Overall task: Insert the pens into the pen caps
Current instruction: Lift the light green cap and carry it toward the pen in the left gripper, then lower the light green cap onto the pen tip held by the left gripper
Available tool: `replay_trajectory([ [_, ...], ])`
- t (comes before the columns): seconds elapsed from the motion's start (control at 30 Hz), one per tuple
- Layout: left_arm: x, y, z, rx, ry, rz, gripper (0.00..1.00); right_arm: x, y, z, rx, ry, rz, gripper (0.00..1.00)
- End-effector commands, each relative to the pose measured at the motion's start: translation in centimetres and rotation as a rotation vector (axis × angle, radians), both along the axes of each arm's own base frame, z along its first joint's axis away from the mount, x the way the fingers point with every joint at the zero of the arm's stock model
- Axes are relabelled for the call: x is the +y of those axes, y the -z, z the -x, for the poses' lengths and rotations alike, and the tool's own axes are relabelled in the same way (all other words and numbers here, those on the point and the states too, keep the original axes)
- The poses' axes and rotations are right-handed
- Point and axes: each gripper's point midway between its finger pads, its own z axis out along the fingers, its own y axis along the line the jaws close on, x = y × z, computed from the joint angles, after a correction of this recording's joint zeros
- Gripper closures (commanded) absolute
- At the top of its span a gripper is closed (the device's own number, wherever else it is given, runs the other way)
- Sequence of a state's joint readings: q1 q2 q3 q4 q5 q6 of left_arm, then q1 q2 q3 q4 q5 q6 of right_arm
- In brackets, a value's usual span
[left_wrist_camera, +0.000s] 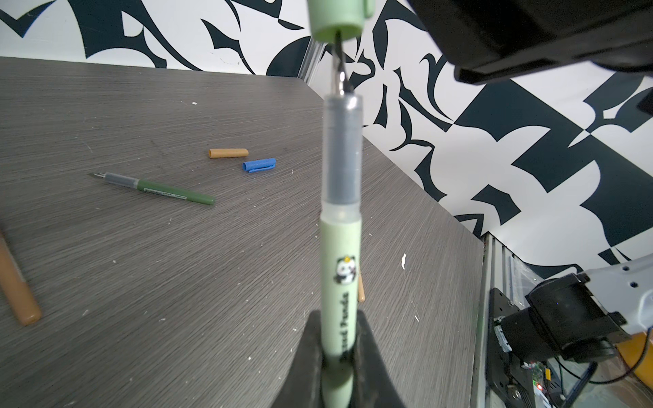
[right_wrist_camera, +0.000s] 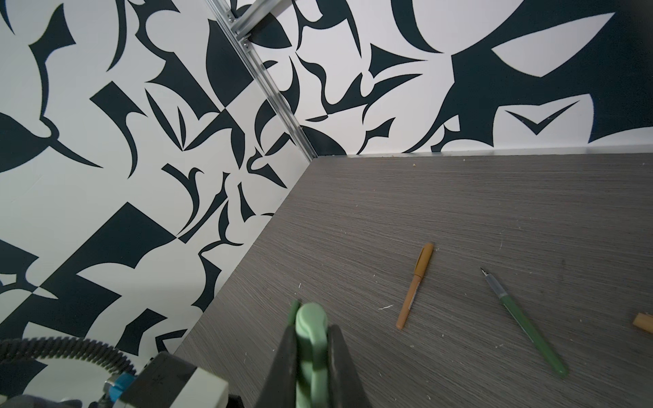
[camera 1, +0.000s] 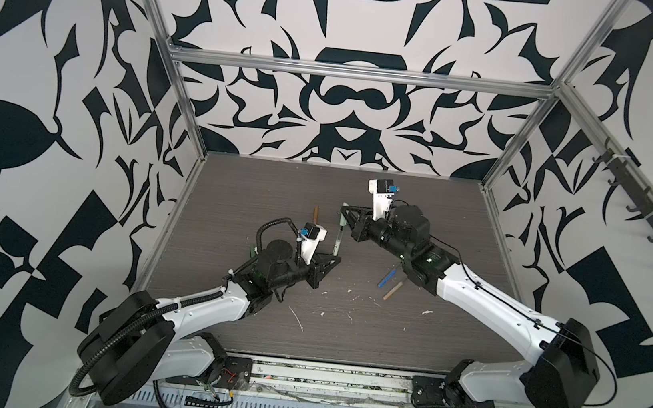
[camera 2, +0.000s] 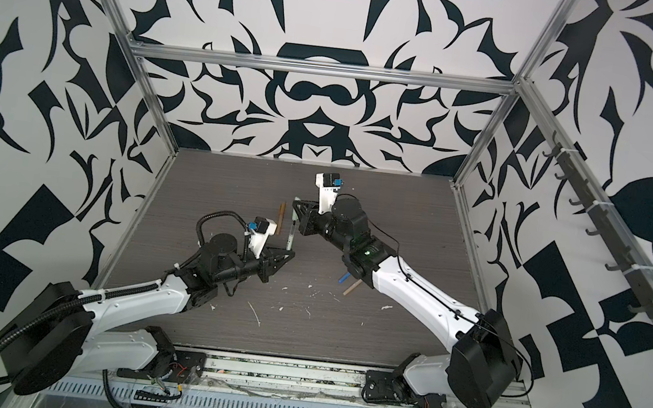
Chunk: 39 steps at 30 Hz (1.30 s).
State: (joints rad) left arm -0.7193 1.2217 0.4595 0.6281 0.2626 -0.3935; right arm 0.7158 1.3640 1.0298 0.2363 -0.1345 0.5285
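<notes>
- The left gripper (camera 1: 334,258) is clenched on the lower barrel of the pale green pen (left_wrist_camera: 341,247) and holds it in the air, clear of the table (camera 1: 259,189).
- The right gripper (right_wrist_camera: 311,339) is clamped around the light green cap (right_wrist_camera: 311,319). It holds the cap straight beyond the pale green pen's nib, with the open mouth facing the nib.
- The dark nib just reaches the mouth of the cap. The grey see-through section and the whole green barrel are outside it.
- The ochre-brown pen (right_wrist_camera: 415,286), with its cap on, lies flat on the table just left of the pale green pen in both top views.
- The blue pen (camera 1: 386,278) and the tan pen (camera 1: 393,292) lie side by side, right of the pale green pen and nearer the front edge. Their far ends are hidden under the right arm (camera 1: 473,293).
- The dark green pen (left_wrist_camera: 159,189) lies uncapped on the table, well apart from the pale green pen, on the right arm's side.
- The tan cap (left_wrist_camera: 228,153) and the blue cap (left_wrist_camera: 259,165) lie close together. They are farther from the pale green pen than the dark green pen is.
</notes>
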Motion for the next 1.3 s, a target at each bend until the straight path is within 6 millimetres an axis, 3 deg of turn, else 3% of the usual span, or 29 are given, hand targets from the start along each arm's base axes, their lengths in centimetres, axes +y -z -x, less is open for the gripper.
replay_trajectory([
  [0.0,-0.2,-1.4,-0.3,-0.027,-0.001,0.032,1.0,-0.1,-1.4,0.6,-0.028,-0.011,-0.027,0.91],
  [0.3,-0.4,-2.4,-0.9,-0.028,-0.024,0.081,1.0,0.2,0.0,1.3,0.024,-0.044,-0.047,0.91],
  [0.6,-0.9,-5.0,-1.8,-0.045,-0.04,0.177,1.0,0.0,1.1,1.8,0.043,-0.052,-0.043,0.91],
  [0.67,-1.2,-4.5,-2.3,-0.026,-0.048,0.184,1.0,0.0,1.3,2.1,0.034,-0.062,-0.036,0.9],
  [0.97,-0.4,-6.9,-4.4,-0.051,-0.092,0.254,1.0,0.6,2.6,3.4,0.061,-0.136,0.015,0.86],
  [1.07,-0.3,-7.0,-4.7,-0.047,-0.072,0.232,1.0,0.9,2.2,3.8,0.07,-0.168,0.025,0.82],
  [1.27,-0.6,-5.4,-4.1,-0.049,-0.023,0.109,1.0,0.7,-1.4,4.1,0.03,-0.177,0.014,0.69],
])
